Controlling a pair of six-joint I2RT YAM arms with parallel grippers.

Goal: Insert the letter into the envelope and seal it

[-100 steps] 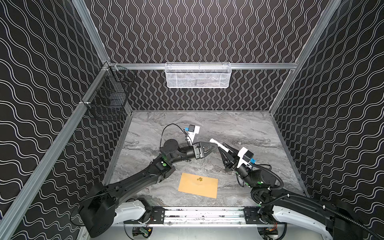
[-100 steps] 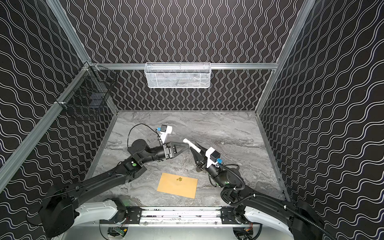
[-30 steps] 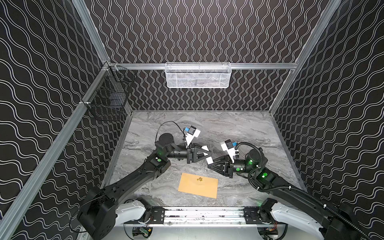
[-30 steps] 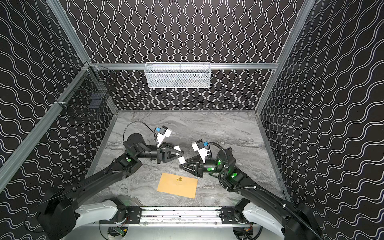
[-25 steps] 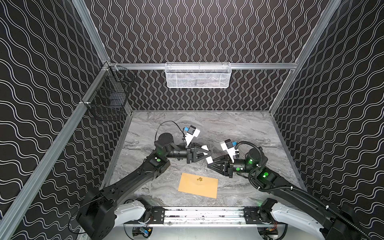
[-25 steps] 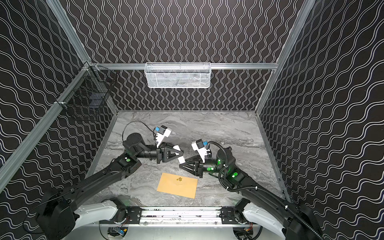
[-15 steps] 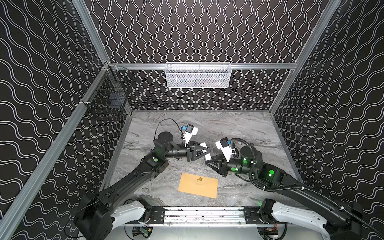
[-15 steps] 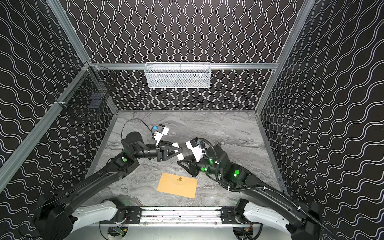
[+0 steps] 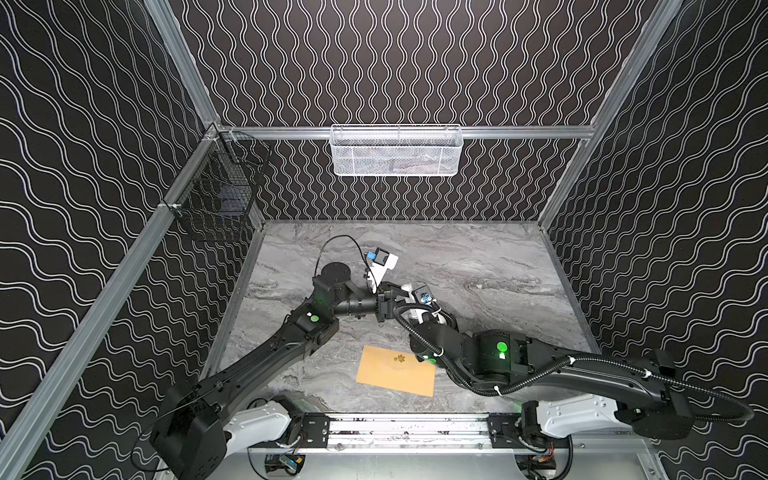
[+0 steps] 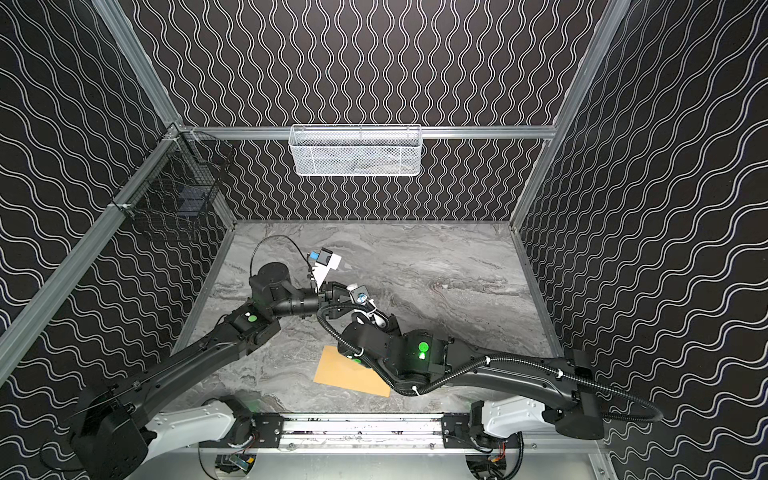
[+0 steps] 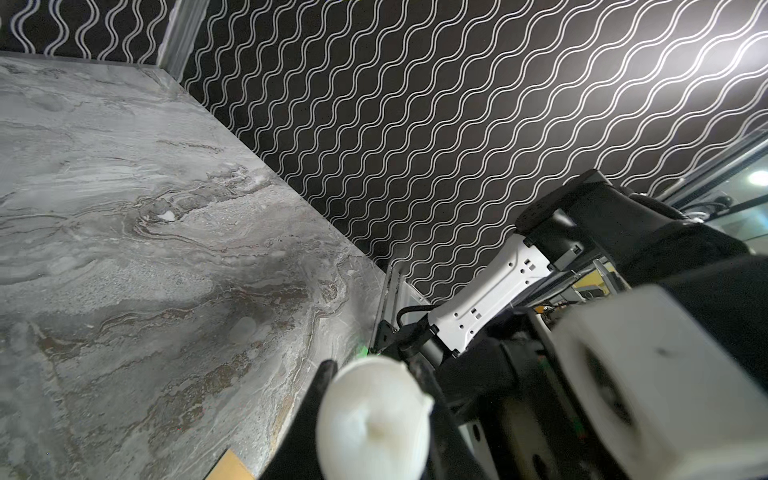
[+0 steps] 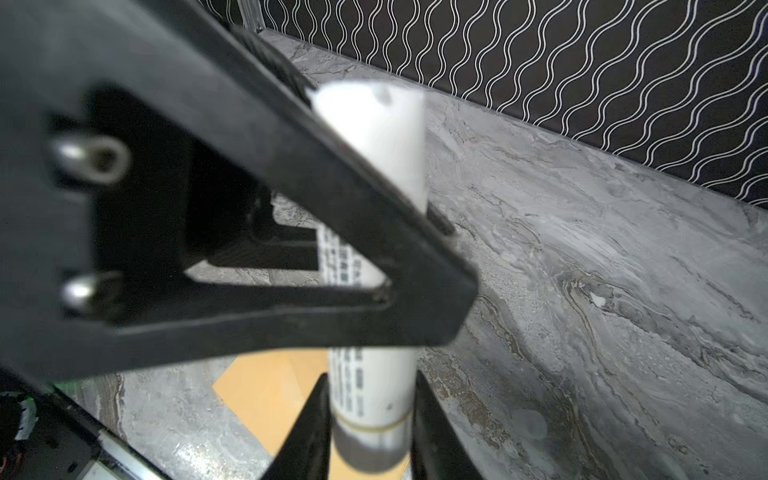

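the envelope lies flat on the grey marble-patterned table, close to the front edge, its gold flower mark facing up. in both top views the right arm's wrist hangs over its right end.

both arms meet above the middle of the table, just behind the envelope, around a white glue stick. the left end effector is narrowed onto the stick's white cap, which sits between its two dark fingers. in the right wrist view one of those fingers crosses in front of the stick's upper half.

the right end effector has the other end of the stick between its fingers, which stand on either side of the grey base, close against it. whether they clamp it or merely flank it i cannot tell. black print runs down the stick's body, and a patch of the envelope shows on the table beneath it.
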